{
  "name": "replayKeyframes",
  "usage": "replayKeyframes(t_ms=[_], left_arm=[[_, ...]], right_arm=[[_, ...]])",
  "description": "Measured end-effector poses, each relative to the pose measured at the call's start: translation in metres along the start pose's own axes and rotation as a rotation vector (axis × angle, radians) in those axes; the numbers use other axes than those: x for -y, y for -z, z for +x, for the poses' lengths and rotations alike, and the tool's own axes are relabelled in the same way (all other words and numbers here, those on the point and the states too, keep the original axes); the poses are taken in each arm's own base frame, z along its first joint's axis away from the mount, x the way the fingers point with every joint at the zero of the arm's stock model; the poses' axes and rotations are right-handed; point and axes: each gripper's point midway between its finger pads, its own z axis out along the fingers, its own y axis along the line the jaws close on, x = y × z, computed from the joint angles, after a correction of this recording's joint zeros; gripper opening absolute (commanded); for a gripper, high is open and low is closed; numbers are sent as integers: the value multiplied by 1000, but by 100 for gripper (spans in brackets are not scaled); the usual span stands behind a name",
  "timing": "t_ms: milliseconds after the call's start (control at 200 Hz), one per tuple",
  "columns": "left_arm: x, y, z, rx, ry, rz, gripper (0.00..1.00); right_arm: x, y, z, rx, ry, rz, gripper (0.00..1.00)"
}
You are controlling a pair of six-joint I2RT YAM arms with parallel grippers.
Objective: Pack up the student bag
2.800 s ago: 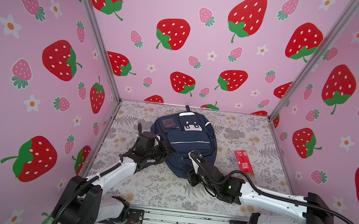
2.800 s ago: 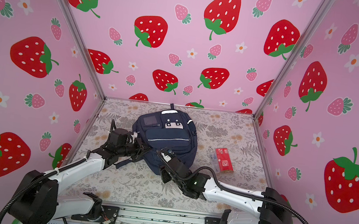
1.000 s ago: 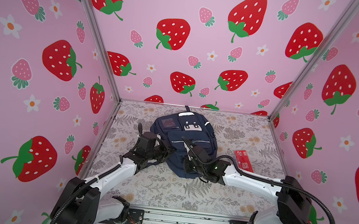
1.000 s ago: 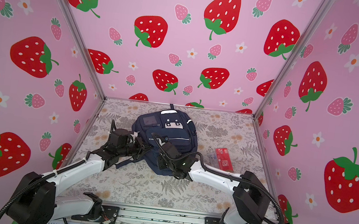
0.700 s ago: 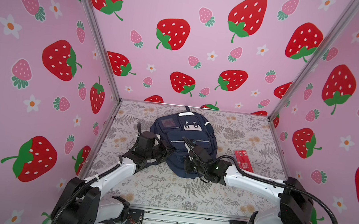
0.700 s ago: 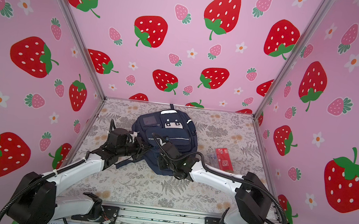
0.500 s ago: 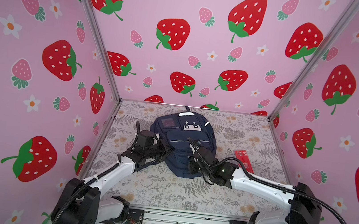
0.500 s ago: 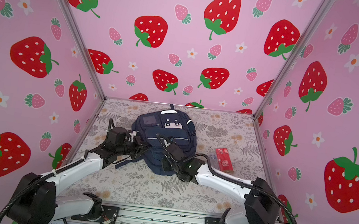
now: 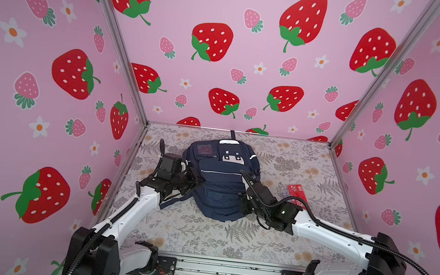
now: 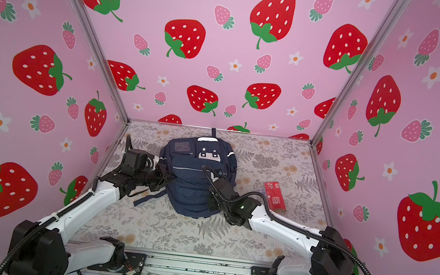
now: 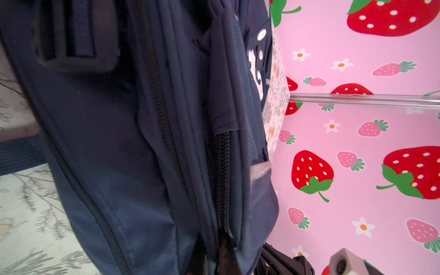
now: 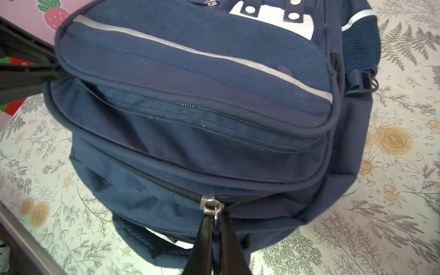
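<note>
The navy student bag lies face up mid-table, its white face patch toward the back wall. My left gripper is at the bag's left side. It is shut on a fold of bag fabric beside a zip, at the front pocket's edge. My right gripper is at the bag's near right corner, shut on the metal zipper pull of a closed zip. The bag fills much of the left wrist view.
A flat red box lies on the floral table right of the bag, just behind my right arm. A loose navy strap trails off the bag's near left. Pink strawberry walls enclose three sides.
My right arm's elbow has swung out to the right and its gripper has shifted slightly along the bag's near right side, now holding the pull. The left arm has moved a little to the left.
</note>
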Motion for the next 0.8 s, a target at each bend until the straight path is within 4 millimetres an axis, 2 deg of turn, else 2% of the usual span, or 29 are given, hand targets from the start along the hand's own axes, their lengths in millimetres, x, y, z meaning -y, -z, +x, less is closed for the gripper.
replayKeyframes(t_ms=[45, 70, 120, 185, 280, 345, 490, 530, 580, 605, 685, 800], left_arm=[[-2, 1, -3, 1, -6, -19, 0], [-2, 1, -4, -1, -9, -28, 4], [-3, 1, -7, -1, -24, -45, 26], [-3, 3, -15, 33, -40, -69, 41], [1, 13, -30, 120, -80, -89, 51], [11, 21, -28, 162, -141, -85, 56], [46, 45, 4, 189, -281, -12, 63], [54, 51, 15, 184, -300, 19, 71], [61, 55, 27, 172, -304, 55, 88], [63, 56, 33, 167, -304, 72, 92], [63, 51, 58, 113, -296, 109, 93], [50, 26, 94, 8, -261, 105, 88]], right_arm=[[-5, -1, 1, -2, 9, -6, 0], [-8, -1, 2, -4, 15, -7, 0], [-13, -2, 5, -10, 28, -9, 0], [-19, -4, 7, -16, 40, -9, 0], [-22, -7, 15, -43, 58, 6, 0], [-23, -8, 21, -61, 70, 10, 0], [-24, -9, 24, -67, 69, 10, 0], [-24, -9, 24, -67, 67, 9, 0], [-25, -9, 23, -66, 65, 9, 0], [-25, -9, 23, -65, 62, 8, 0], [-26, -7, 21, -58, 52, 1, 0], [-27, -2, 17, -42, 35, -16, 0]])
